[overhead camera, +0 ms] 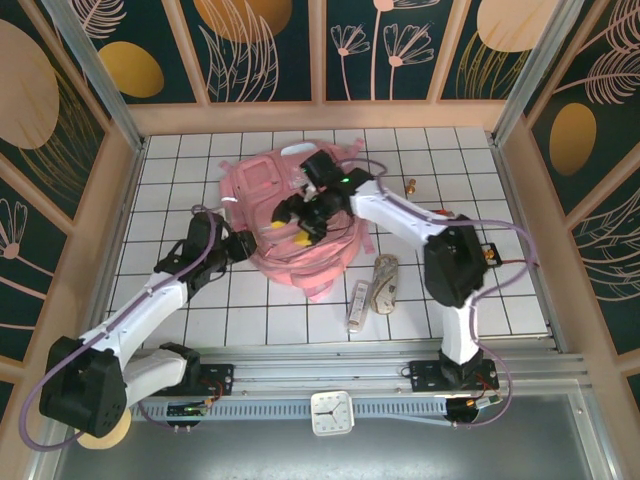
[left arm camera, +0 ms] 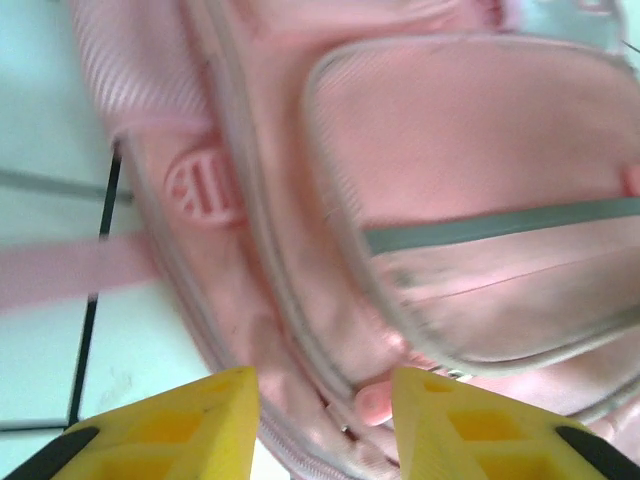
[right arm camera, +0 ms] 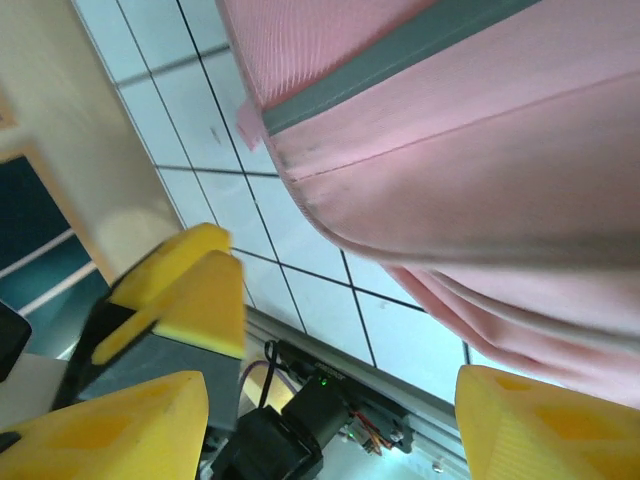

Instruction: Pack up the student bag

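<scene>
I've got the student bag [overhead camera: 262, 190] right at both tools. My left gripper [left arm camera: 325, 400] is part open with the bag's zip edge in the gap; I think it's unclamped, but the view's blurry. My right gripper [right arm camera: 330, 385] is wide and empty, bag just beside it. A beige-grey pouch [overhead camera: 385, 283] and a white item [overhead camera: 355, 305] lie outside the bag, to the right of the right gripper, so I judge packing unfinished.

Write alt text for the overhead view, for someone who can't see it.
A pink student bag lies on a white tiled table; the left arm and right arm, both white and black, reach onto it from the near edge. A beige-grey pouch lies nearby.
</scene>
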Action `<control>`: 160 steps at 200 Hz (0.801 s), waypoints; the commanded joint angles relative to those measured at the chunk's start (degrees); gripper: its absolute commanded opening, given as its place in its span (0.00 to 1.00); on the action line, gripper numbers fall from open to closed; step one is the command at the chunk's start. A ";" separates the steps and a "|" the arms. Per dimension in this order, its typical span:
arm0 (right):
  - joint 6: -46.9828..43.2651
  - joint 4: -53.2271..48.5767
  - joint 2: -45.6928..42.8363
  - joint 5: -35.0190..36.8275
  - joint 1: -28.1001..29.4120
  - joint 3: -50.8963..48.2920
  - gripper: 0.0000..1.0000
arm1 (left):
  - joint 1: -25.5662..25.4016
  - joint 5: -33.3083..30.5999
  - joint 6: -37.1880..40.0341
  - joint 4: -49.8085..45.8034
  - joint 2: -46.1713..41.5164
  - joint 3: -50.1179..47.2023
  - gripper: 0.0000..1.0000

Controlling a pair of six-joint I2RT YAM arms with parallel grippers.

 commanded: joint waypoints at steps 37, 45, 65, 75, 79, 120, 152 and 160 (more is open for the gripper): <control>-10.82 -2.77 -14.53 6.83 -12.74 -11.76 0.69 | -7.79 3.46 33.10 -5.84 11.36 17.57 0.68; -12.95 -3.85 -14.42 7.62 -13.70 -11.83 0.69 | -9.11 2.63 35.68 -6.77 14.35 20.29 0.69; -16.86 -3.91 -14.85 8.43 -16.14 -13.67 0.69 | -12.04 0.59 40.03 -6.99 20.49 25.08 0.72; -17.66 -2.35 -15.11 7.78 -17.09 -14.92 0.70 | -12.36 0.57 40.20 -6.33 22.77 26.74 0.72; -17.71 -1.76 -14.98 7.47 -17.44 -15.22 0.70 | -12.38 0.50 39.97 -5.94 23.46 27.31 0.72; -19.64 1.94 -7.84 5.23 -18.42 -13.13 0.68 | -12.38 -4.65 37.00 -3.96 27.82 29.72 0.72; -19.91 2.41 -2.02 4.58 -17.35 -8.32 0.64 | -12.29 -10.02 35.05 -4.48 27.88 29.15 0.73; -19.58 2.98 -1.09 4.36 -16.99 -7.76 0.64 | -12.23 -10.09 34.83 -4.48 27.56 28.90 0.73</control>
